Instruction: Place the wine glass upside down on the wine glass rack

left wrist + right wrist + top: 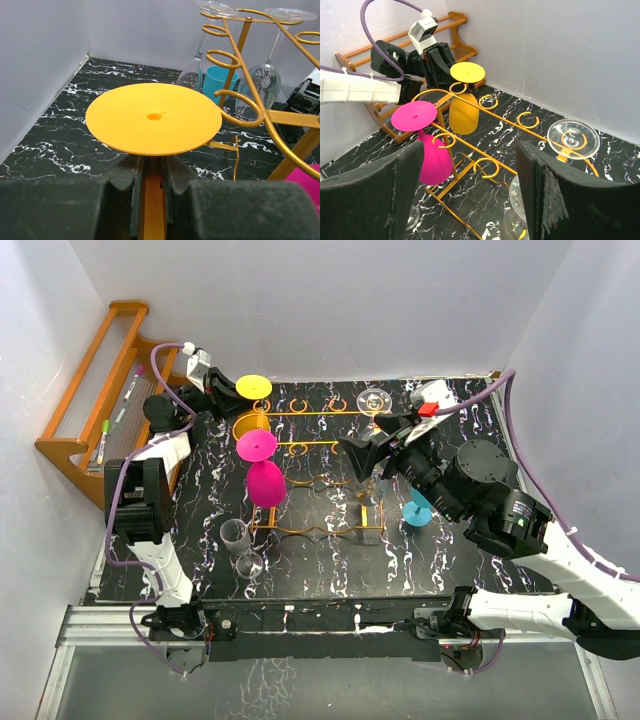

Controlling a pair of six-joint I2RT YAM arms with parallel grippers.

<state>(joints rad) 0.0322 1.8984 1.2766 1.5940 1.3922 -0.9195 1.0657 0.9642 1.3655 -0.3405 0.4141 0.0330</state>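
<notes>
Left gripper (152,180): closed on the stem of the yellow glass (153,117), which it holds inverted, foot uppermost, bowl hanging below. The glass is at the far-left end of the rack (235,65). From the right wrist view, its stem appears to sit in or at the mouth of an end loop, with the foot a little above the wire.

Step in hand: seating the glass. The next move probably calls for lowering until the foot rests on the loop, then releasing.

Pink glass (432,155): already hung beside it.

Right gripper (470,170): mostly open and empty, above the rack's middle.
</notes>
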